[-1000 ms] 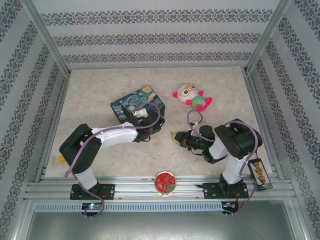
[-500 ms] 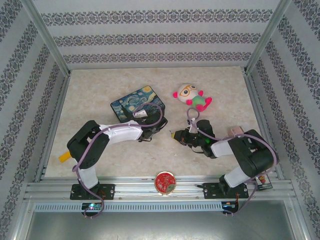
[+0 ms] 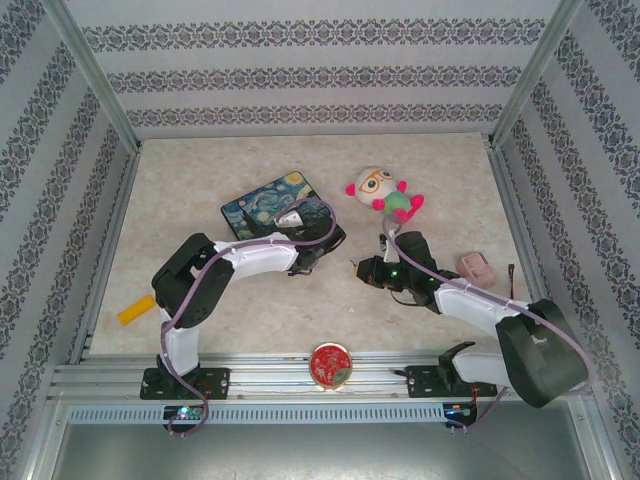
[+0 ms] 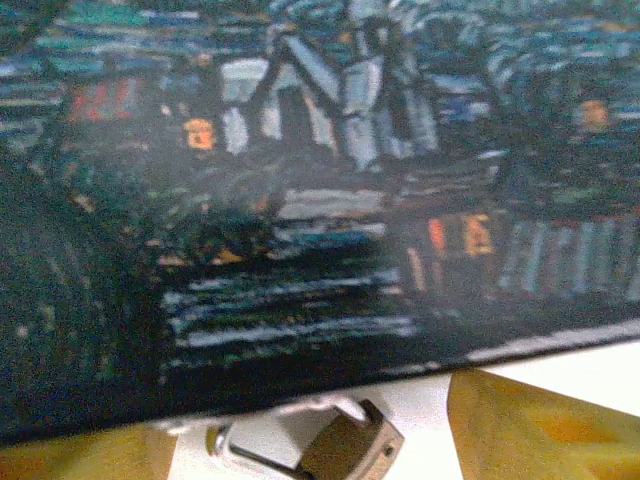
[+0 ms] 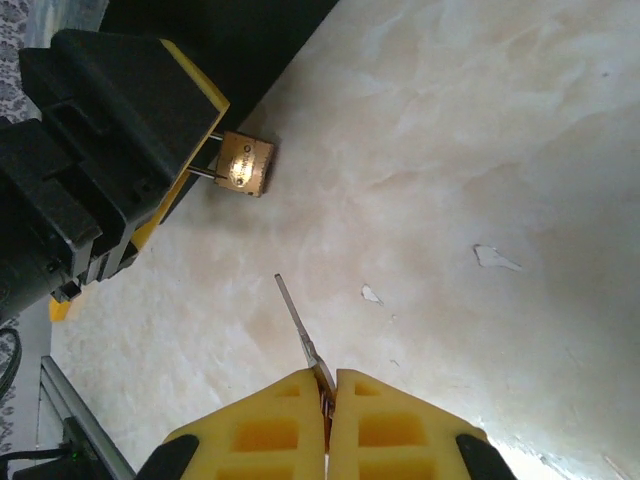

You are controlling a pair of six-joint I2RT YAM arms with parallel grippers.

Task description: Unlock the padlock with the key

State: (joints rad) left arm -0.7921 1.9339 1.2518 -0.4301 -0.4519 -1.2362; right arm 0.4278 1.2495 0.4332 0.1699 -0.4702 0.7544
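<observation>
One boxy brass padlock (image 5: 246, 165) with a thin silvery shackle lies between the spread yellow jaws of the left gripper (image 3: 323, 245); the jaws of the right gripper (image 5: 328, 395) pinch one slim metal key (image 5: 297, 325).

The padlock (image 4: 345, 452) is cut off at six o'clock in the left wrist view. The right claw (image 5: 328, 385) hides the lower end of the key (image 5: 298, 325).

Marble table (image 3: 200, 190), tin box (image 3: 268, 205), plush toy (image 3: 386, 193)

padlock (image 5: 246, 165) apparently against tin box (image 3: 268, 205)
</observation>
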